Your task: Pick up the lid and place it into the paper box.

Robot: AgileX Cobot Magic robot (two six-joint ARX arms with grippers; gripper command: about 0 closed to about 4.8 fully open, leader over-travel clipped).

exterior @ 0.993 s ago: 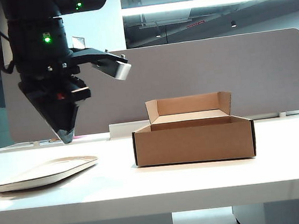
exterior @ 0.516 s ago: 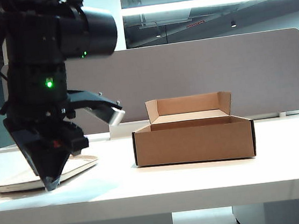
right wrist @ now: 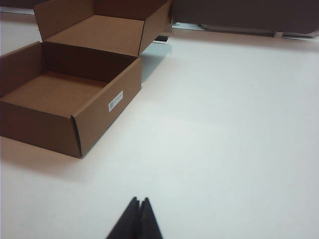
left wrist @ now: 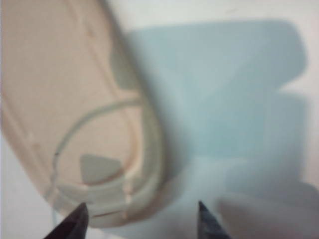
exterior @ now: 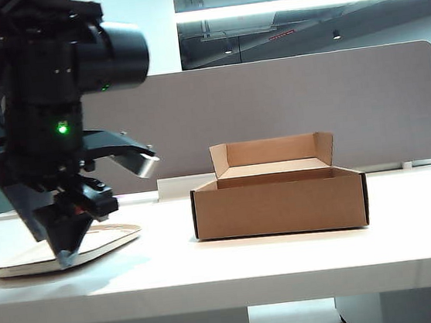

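The lid (exterior: 68,249) lay flat on the table left of the paper box (exterior: 279,199). The left gripper (left wrist: 141,221), jaws spread, straddled its rounded end; closing squarely on the rim would likely grip best. The right gripper (right wrist: 139,209), pressed together, waited near the box.

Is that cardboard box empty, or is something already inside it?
Empty. The right wrist view shows the paper box with a bare brown floor; the lid lies on the table.

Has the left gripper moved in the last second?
Yes. The left gripper has dropped from above the table and shifted left, away from the paper box, down to the lid. Its jaws stand apart.
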